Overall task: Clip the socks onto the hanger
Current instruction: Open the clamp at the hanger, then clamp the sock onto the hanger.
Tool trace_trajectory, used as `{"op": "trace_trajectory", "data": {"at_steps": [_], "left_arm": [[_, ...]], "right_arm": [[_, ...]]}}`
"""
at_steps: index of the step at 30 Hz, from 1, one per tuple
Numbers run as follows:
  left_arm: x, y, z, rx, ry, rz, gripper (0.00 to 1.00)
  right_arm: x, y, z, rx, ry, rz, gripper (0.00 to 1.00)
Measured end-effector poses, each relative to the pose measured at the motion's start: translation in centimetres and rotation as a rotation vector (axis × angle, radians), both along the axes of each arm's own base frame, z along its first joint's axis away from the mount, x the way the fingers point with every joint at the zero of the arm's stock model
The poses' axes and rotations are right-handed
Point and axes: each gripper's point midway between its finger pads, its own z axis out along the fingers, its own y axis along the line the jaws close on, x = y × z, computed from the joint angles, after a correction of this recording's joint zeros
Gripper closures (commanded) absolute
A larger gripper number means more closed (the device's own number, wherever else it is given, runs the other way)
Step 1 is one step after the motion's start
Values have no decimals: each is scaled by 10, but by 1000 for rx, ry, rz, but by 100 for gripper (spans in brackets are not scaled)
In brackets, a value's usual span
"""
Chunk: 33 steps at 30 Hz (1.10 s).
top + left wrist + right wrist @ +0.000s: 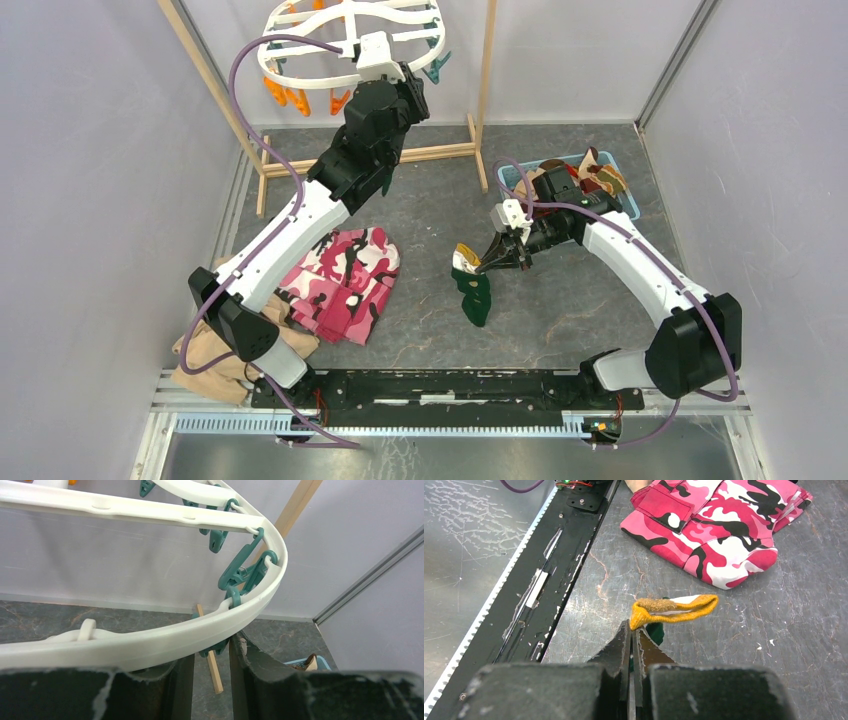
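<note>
The white oval hanger (290, 76) hangs at the back on its stand, with its rim (150, 640) running across the left wrist view. My left gripper (416, 88) is raised to the rim's right end. Its jaws have narrowed onto the lower end of a teal clip (215, 650) dangling from the rim; the left gripper (212, 649) shows only a thin gap below it. My right gripper (497, 258) is shut on a dark green sock (476, 292) with a yellow cuff (674, 607), which hangs from its tips (634, 631) over the table's middle. More socks (592, 172) lie in the basket.
A blue basket (628, 196) stands at the back right. The pink camouflage garment (345, 280) lies left of centre, and a tan cloth (215, 355) lies by the left arm's base. The wooden stand's foot bar (440, 152) crosses the back, and a black rail (564, 570) runs along the near edge.
</note>
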Motion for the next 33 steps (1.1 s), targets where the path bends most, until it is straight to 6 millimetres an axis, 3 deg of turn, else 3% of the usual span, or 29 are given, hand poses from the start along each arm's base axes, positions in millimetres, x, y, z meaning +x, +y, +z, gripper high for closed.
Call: {"op": "trace_trajectory", "data": {"at_steps": [7, 13, 15, 20, 23, 29, 33], "left_arm": [[0, 0, 0, 11, 0, 0, 96], [-1, 0, 4, 6, -6, -4, 97], [-1, 0, 5, 5, -8, -9, 98], [1, 2, 3, 12, 0, -17, 98], [1, 1, 2, 18, 6, -30, 98], [-1, 0, 6, 19, 9, -52, 98], [-2, -2, 7, 9, 11, -59, 98]], "right_arm": [[4, 0, -1, -12, 5, -18, 100], [45, 4, 5, -52, -70, -163, 100], [59, 6, 14, -49, -109, -202, 100], [112, 21, 71, 33, -283, -286, 100], [135, 30, 92, 69, -361, -324, 100], [176, 52, 109, 78, -417, -383, 100], [189, 61, 123, 85, -447, -406, 100]]}}
